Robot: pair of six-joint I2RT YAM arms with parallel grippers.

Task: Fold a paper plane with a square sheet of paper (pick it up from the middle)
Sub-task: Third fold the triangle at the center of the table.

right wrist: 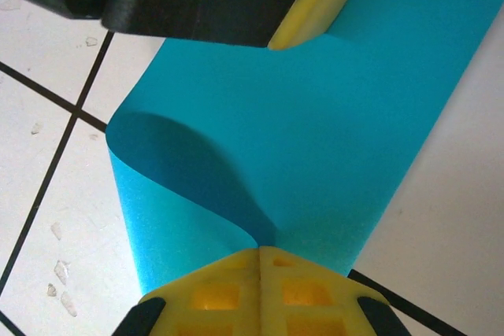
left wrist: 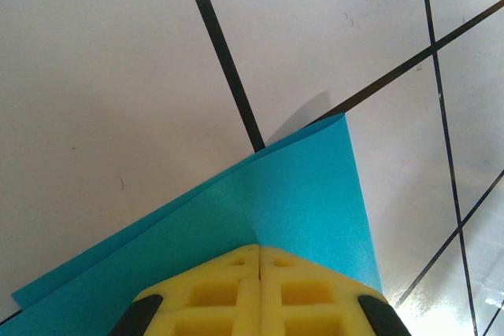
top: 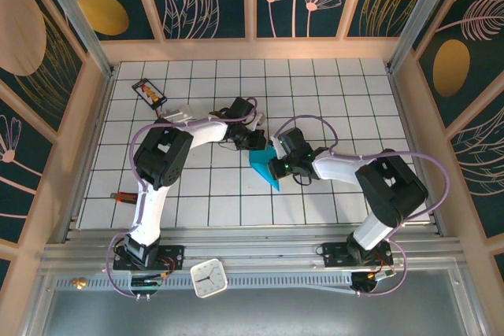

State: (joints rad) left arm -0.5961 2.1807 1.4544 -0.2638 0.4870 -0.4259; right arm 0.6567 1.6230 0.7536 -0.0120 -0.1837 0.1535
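Left tool (left wrist: 259, 253) and right tool (right wrist: 260, 253) each clamp the teal paper (top: 266, 168) — the right wrist view reveals its curled fold, the overhead view its pointed tip.

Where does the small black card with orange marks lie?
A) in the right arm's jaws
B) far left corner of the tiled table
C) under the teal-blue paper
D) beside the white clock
B: the small black card with orange marks lies at the far left corner of the white tiled table, apart from the teal-blue paper sheet.
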